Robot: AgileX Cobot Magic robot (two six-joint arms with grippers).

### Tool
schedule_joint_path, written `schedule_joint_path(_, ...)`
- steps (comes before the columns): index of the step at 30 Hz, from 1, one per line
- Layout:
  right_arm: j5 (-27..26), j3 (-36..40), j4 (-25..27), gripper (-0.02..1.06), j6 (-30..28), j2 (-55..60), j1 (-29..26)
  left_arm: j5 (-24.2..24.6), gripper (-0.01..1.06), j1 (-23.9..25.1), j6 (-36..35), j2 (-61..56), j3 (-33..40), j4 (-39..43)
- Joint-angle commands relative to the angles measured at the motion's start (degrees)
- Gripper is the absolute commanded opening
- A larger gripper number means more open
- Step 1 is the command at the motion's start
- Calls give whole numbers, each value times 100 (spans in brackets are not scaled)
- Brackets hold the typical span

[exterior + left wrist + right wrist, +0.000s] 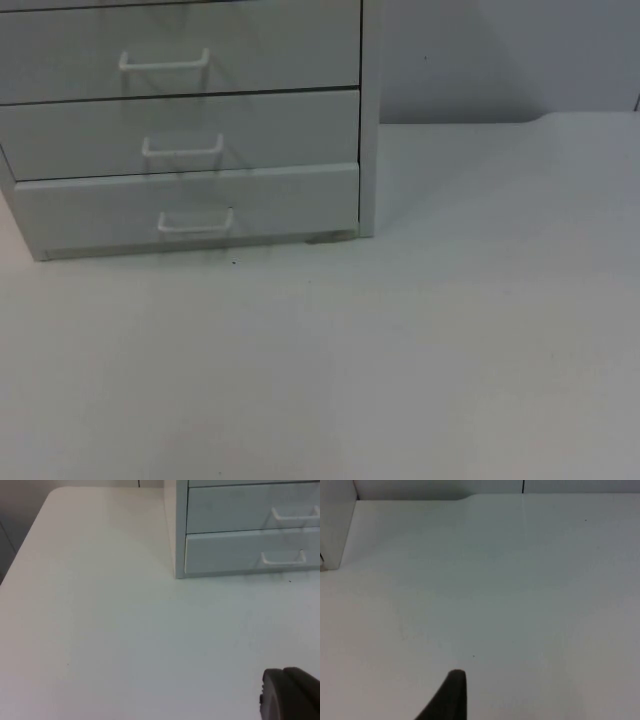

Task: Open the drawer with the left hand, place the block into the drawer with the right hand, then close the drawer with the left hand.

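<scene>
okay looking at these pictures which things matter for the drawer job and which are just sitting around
For the job: drawer cabinet; its bottom drawer, slightly out; drawer handle; left gripper; right gripper.
Just there: white table; grey partition wall.

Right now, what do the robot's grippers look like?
Just a little of each can be seen. The left gripper shows a black fingertip, blocky and rounded, with a matte finish. The right gripper shows a black fingertip that narrows to a rounded point. Neither has any markings I can make out.
</scene>
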Motion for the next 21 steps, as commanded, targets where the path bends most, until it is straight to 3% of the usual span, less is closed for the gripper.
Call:
schedule_joint_path(1, -18, 18, 1, 105, -59, -26, -23, 31, 0, -19, 27, -18, -34, -46)
schedule_joint_path(12, -18, 18, 1, 105, -59, -26, -23, 42, 0, -35, 196, -18, -34, 223)
schedule_joint_path(16, -18, 18, 1, 105, -59, -26, -23, -6, 0, -127, -279, -18, -20, 554)
schedule_joint_path(21, -18, 18, 1, 105, -59, -26, -23, -122, 0, -302, -195, -18, 60, 429)
